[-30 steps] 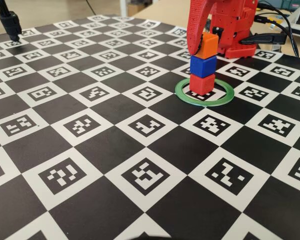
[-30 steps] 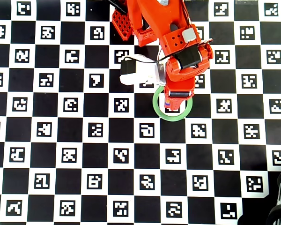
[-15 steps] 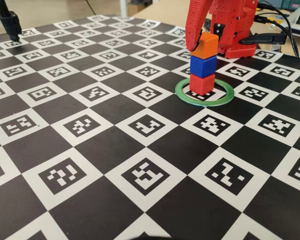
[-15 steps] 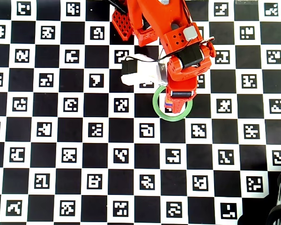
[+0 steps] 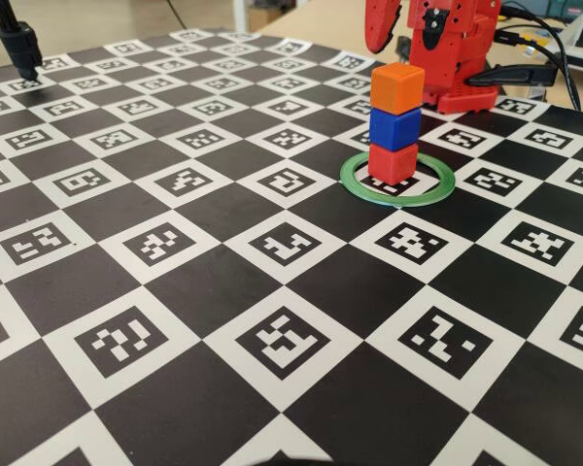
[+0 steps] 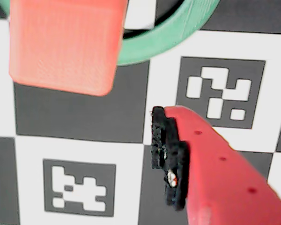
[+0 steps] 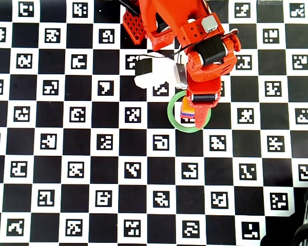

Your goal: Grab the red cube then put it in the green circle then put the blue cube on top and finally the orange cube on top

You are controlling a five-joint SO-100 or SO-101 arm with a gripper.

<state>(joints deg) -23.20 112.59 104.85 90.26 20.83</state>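
Checkerboard-patterned surface (image 5: 223,209) carries the green circle (image 5: 355,182); inside it the red cube (image 5: 393,163) bears the blue cube (image 5: 394,127), with the orange cube (image 5: 396,86) on top. Above the stack, the gripper (image 7: 199,114) hangs empty, jaws parted.

A black-and-white checkerboard surface (image 5: 223,209) printed with markers fills the fixed view; a pale wooden floor (image 5: 107,17) lies beyond.

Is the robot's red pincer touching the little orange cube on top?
Apart. In the fixed view, the small bright orange cube stands alone on the stack, and the red pincer is lifted above it with clear space between them.
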